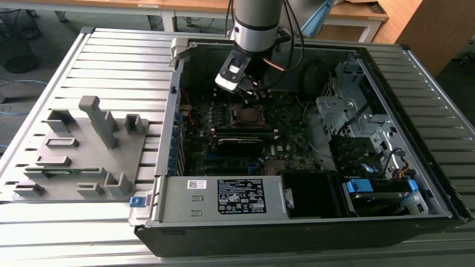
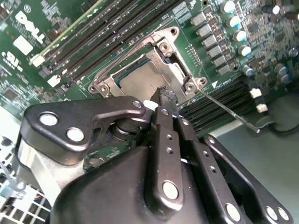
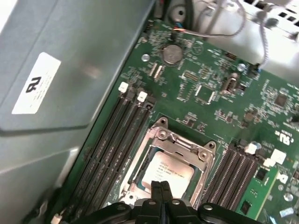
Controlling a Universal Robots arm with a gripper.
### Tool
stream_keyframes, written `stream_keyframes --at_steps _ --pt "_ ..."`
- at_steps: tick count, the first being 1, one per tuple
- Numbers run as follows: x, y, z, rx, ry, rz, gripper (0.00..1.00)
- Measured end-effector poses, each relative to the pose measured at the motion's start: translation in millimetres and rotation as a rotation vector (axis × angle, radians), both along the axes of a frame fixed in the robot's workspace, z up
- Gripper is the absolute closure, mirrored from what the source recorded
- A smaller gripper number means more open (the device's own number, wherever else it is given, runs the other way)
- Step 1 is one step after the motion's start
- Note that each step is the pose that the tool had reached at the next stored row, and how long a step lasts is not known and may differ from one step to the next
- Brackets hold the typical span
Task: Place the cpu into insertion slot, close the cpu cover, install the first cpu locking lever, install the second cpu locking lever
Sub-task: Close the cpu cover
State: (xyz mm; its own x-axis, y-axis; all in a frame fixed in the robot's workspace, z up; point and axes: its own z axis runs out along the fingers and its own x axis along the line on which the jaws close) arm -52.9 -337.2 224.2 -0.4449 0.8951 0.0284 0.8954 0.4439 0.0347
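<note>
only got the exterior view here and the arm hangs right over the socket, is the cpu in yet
observer: Yes. In the first wrist view the cpu sits flat in the insertion slot, grey top up.
operator: cover up or down
observer: Down. The cpu cover lies flat around the chip, which shows through its cut-out.
operator: lever latched?
observer: Looks unlatched. In the second wrist view a thin locking lever angles out from the socket's corner, its hooked end well away from the cover.
</note>
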Motion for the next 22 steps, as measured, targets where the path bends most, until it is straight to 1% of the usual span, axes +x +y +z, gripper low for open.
stream_keyframes --at_steps 6,7,16,18,22 --pt "0.0 0.0 -0.5 -0.0001 0.0000 0.093 0.89" --pt "0.0 0.0 -0.6 -0.0001 0.0000 0.101 0.89" --pt "0.0 0.0 -0.6 0.0000 0.0000 0.104 0.89" --pt "0.0 0.0 -0.7 0.0001 0.0000 0.120 0.89" --pt "0.0 0.0 -0.9 0.0003 0.0000 0.166 0.89"
